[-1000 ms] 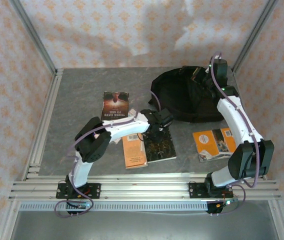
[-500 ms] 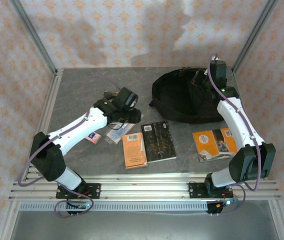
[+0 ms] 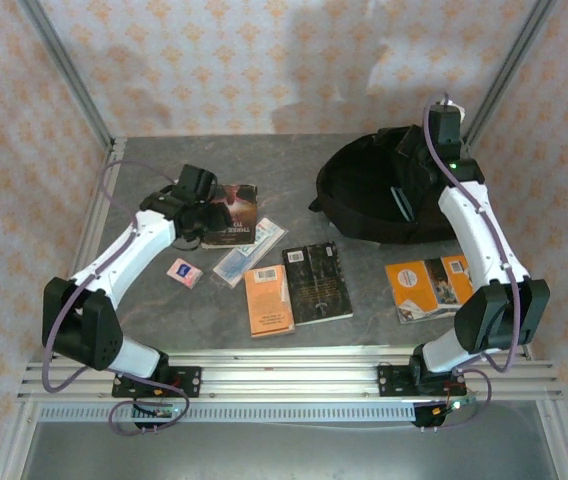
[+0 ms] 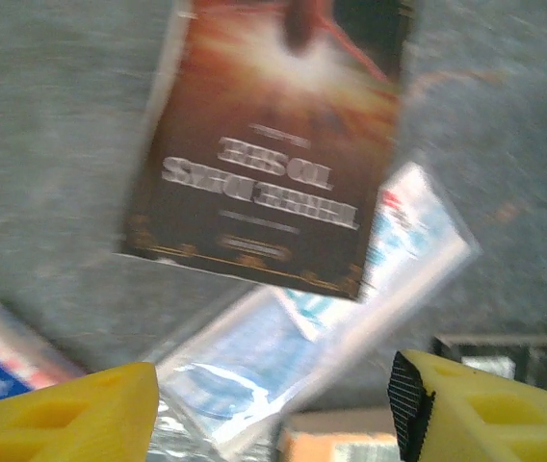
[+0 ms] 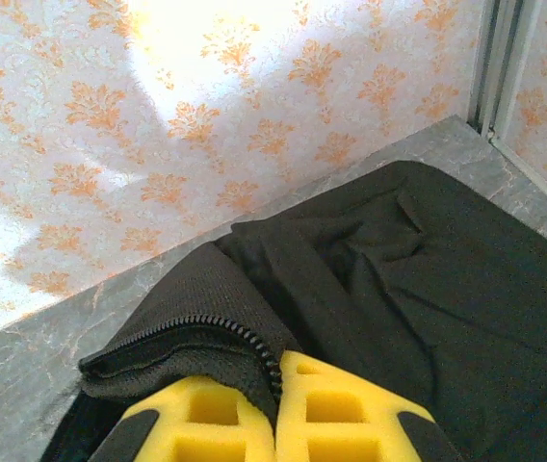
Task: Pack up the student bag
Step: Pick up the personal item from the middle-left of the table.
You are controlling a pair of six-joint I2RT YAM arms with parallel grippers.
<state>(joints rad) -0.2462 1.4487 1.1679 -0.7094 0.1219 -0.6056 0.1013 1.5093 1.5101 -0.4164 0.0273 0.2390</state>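
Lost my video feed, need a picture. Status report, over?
Left gripper open above dark book. Right gripper shut on zipper edge of bag. Clear packet partly under that book.

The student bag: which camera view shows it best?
The top external view: the whole student bag lies open at the far right. The right wrist view gives its zippered edge close up, pinched in the shut right gripper.

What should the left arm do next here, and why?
Probably lower the left gripper onto the dark book and close on its near edge: the jaws are open and pointed at it, and the right gripper is shut on the zippered rim of the bag.
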